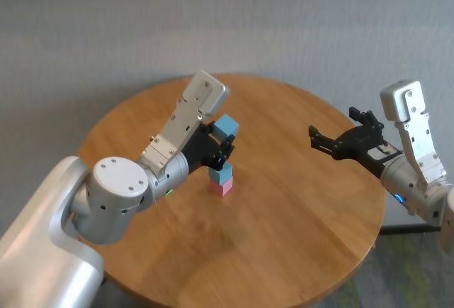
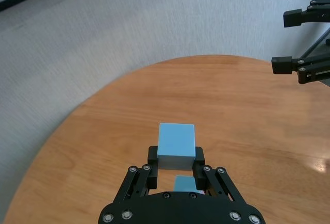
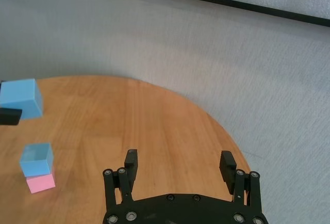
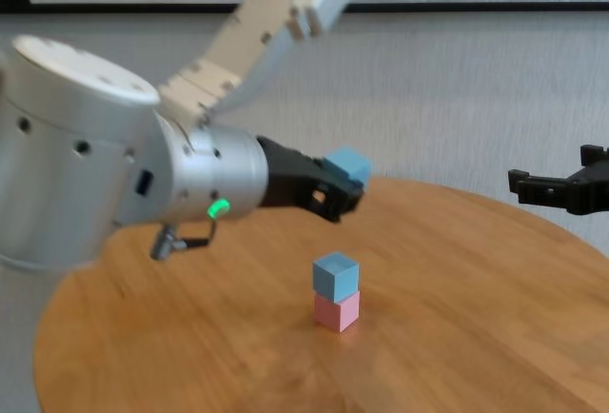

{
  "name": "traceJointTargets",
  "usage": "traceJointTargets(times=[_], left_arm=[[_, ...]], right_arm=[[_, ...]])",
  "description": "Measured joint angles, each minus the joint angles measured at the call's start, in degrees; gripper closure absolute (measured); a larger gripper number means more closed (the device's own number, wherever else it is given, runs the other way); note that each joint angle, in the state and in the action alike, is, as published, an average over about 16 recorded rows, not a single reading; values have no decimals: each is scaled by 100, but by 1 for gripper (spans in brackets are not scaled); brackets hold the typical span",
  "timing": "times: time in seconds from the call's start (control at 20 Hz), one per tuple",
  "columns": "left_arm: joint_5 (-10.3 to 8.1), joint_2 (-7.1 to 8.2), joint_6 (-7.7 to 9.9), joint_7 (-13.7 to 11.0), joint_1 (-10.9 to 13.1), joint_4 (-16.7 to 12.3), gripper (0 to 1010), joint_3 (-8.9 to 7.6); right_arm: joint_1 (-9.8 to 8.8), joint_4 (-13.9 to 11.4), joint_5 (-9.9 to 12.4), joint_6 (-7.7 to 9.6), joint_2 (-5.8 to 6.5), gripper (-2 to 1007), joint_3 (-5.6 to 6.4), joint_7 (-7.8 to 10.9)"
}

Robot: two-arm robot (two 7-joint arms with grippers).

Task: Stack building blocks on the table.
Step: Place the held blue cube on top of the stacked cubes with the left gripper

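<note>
Holding one light blue block (image 1: 226, 126) in the air, the left gripper (image 1: 221, 145) is hanging above the middle of the round wooden counter (image 1: 298, 237). Its two black fingers (image 2: 152, 158) are pressing on the left and right faces of this cube, so they are closed on it, and the cube is staying tilted between them. In the left wrist view the held cube (image 2: 177, 145) is filling the gap between the fingers, and a part of another blue cube (image 2: 184, 185) is showing just under it.

Below the held cube, a small stack is standing on the counter. A pale pink block (image 1: 222, 186) is lying directly on the wood, and the second light blue block (image 1: 220, 172) is sitting on top of it, touching it. The upper one is turned a little against the lower one, so the edges are not fully in line. In the chest view the held cube (image 4: 347, 166) is clearly apart from the stack (image 4: 336, 289), higher and a little to the far side of it.

The right gripper (image 1: 339, 138) is waiting over the right part of the counter, well apart from the stack. Its fingers (image 3: 131, 160) are standing wide open and are holding nothing. From the right wrist view the stack and the lifted cube are both showing far off, beyond the open fingers.
</note>
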Motion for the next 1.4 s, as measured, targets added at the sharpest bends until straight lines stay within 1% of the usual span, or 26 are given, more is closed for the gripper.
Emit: traceJointTargets(times=[0.3,0.75,1.1,1.25,1.4], left_arm=[[-48,-155,-233,6,-41,339,608,66],[-238,-247,-623,26,-28,695,608,30],[-431,-233,-842,-102,-92,919,608,40],[-512,-195,-881,-210,-141,977,608,67],[-576,-130,-871,-337,-206,994,608,112]], right_arm=[[0,0,0,0,0,0,0,0],[0,0,0,0,0,0,0,0],[0,0,0,0,0,0,0,0],[0,0,0,0,0,0,0,0],[0,0,0,0,0,0,0,0]])
